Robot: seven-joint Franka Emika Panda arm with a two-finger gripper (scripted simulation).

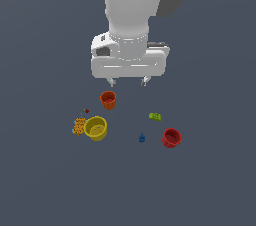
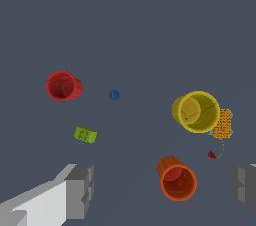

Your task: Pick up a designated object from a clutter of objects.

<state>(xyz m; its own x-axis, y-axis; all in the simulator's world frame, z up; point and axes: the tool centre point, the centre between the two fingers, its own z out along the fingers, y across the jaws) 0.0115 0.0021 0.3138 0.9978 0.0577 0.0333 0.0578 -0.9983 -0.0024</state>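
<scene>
The designated object is a tiny dark-blue piece on the grey floor between the yellow cup and the red cup; in the wrist view it shows as a small blue dot. My gripper hangs open and empty well above the floor, behind the orange cup. Its two grey fingers stand wide apart in the wrist view. The blue piece lies far from the fingertips.
A small green block lies between the orange and red cups. An orange-speckled box touches the yellow cup, with a tiny red piece just behind it. The wrist view shows the same items: red cup, green block, yellow cup, orange cup.
</scene>
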